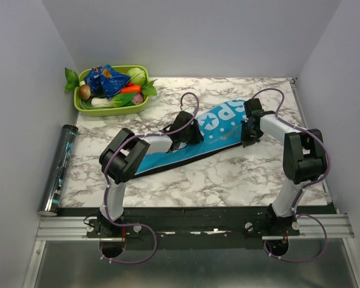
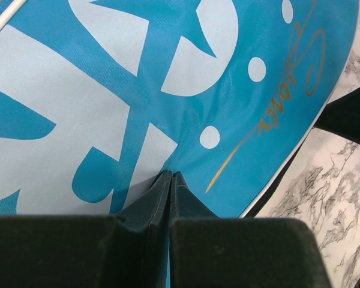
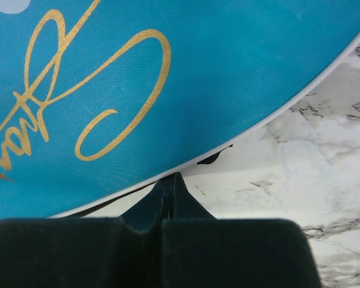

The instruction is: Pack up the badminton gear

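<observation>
The blue racket-shaped cover [image 1: 219, 129] with white "SPORT" lettering lies diagonally across the marble table [image 1: 228, 180]. My left gripper [image 1: 183, 137] is on the cover's middle. In the left wrist view its fingertips [image 2: 171, 175] are shut, pinching a crease of the cover fabric [image 2: 186, 90]. My right gripper [image 1: 250, 131] is at the cover's right rim. In the right wrist view its tips [image 3: 171, 177] are shut where the black zip line meets the cover's white-piped edge [image 3: 108, 90]. The dark clear tube [image 1: 60, 165] lies along the table's left edge. No rackets or shuttlecocks are in view.
A green tray [image 1: 83, 107] of toy vegetables stands at the back left corner. White walls close in the left, back and right sides. The arm bases and an aluminium rail [image 1: 192, 227] run along the near edge.
</observation>
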### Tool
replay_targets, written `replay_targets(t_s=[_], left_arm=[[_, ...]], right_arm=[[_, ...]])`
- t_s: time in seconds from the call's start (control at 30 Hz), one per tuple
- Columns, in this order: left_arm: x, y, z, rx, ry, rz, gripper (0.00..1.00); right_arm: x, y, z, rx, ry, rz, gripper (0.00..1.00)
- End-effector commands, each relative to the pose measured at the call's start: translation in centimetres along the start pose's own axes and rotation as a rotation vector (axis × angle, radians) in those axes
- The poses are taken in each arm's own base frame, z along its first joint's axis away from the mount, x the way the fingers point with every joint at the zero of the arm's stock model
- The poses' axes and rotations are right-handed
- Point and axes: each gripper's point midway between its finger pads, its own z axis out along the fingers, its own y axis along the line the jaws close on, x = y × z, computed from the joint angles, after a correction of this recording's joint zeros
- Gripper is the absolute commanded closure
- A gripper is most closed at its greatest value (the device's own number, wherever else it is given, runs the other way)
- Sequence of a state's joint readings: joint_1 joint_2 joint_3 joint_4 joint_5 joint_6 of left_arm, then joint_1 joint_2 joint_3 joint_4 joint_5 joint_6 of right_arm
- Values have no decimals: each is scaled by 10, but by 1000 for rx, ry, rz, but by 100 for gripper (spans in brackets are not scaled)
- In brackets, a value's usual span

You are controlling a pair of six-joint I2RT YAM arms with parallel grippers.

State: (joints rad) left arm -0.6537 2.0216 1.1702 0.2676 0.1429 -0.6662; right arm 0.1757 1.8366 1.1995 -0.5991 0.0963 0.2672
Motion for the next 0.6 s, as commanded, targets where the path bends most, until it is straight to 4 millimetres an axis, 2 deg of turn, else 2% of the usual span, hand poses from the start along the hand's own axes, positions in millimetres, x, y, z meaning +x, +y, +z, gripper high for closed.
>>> replay_targets(t_s=[0.0, 0.07, 0.2, 0.27, 0.47, 0.53, 0.57], left_arm=[[23, 34, 0, -110, 87, 20, 91], [23, 34, 0, -108, 88, 21, 92], [22, 33, 1, -103, 89, 24, 93], [21, 33, 1, -104, 88, 30, 94], [26, 37, 4, -108, 99, 32, 98], [27, 38, 4, -108, 101, 34, 98], [26, 36, 4, -104, 100, 38, 98]], right_arm=[[15, 37, 2, -160, 40, -30, 99], [17, 52, -1, -201, 33, -39, 99], [32, 103, -13, -311, 44, -123, 99], [34, 121, -19, -348, 42, -140, 99], [69, 188, -39, -552, 122, -240, 99], [85, 202, -38, -610, 166, -257, 99], [87, 208, -37, -634, 175, -248, 99]])
